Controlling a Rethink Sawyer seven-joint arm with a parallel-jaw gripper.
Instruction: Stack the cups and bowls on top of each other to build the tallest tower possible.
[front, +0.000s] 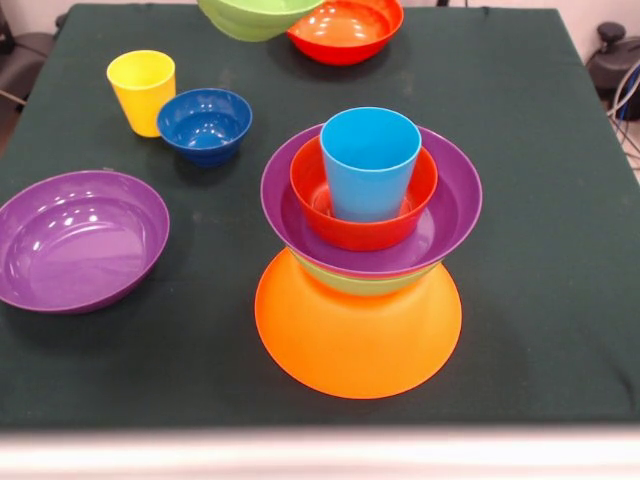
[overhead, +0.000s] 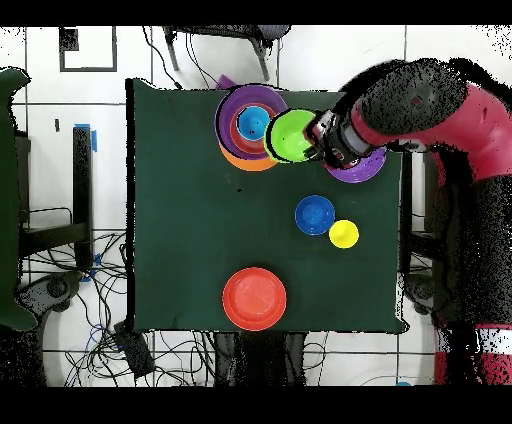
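Dark green table (front: 560, 150) holds the tower (front: 365, 250) near its front edge; fingers clamped on the green bowl's (overhead: 293, 135) rim, gripper (overhead: 325, 140) carrying it beside the tower: centre it over the light blue cup (front: 370, 160), lower level, release gently.

Green bowl (front: 258, 17) cut off by the front view's top edge, only its lower part showing, with the far rim of the red-orange bowl (front: 345, 28) behind it also clipped. In the overhead view, gripper (overhead: 322, 140) at the green bowl's (overhead: 293, 135) rim, fingers too small and dark to tell open from closed. Purple bowl (overhead: 358, 167) mostly hidden beneath the arm (overhead: 420, 110); lower bowls of the tower (front: 358, 330) hidden inside one another.
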